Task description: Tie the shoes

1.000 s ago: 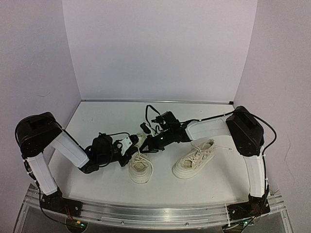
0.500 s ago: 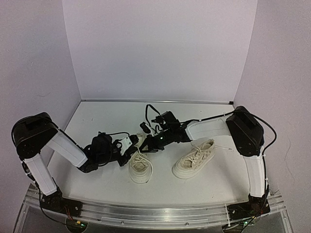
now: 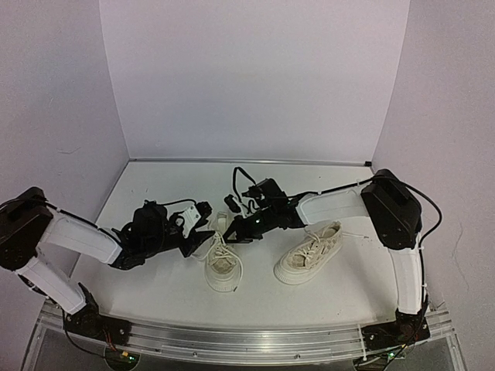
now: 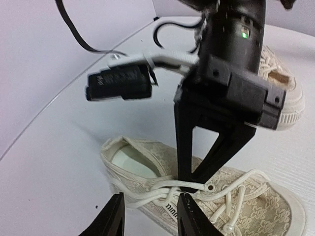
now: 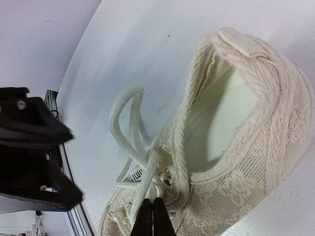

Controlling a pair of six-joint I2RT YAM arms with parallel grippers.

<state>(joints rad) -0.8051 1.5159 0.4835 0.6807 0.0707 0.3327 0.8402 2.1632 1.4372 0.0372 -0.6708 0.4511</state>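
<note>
Two cream shoes lie on the white table: one (image 3: 223, 264) in the middle and the other (image 3: 309, 253) to its right. My right gripper (image 3: 231, 235) is shut on the white lace (image 5: 147, 179) at the middle shoe's top eyelets, with its fingertips (image 5: 152, 216) pressed together. From that pinch a lace loop (image 5: 125, 123) trails onto the table. My left gripper (image 4: 151, 196) hangs open just left of this shoe (image 4: 206, 196). The lace strands (image 4: 147, 196) lie beyond its tips and nothing is gripped. In the top view the left gripper (image 3: 203, 236) sits beside the shoe's heel.
White walls enclose the table on three sides and a metal rail (image 3: 247, 340) runs along the near edge. The right arm (image 3: 332, 205) reaches across above the middle shoe, with black cables (image 3: 240, 182) looping behind it. The right wrist body (image 4: 231, 73) looms close over the left fingers.
My left gripper has opened, let go of the lace and drawn back to the left with its arm. The right gripper and both shoes have stayed put.
</note>
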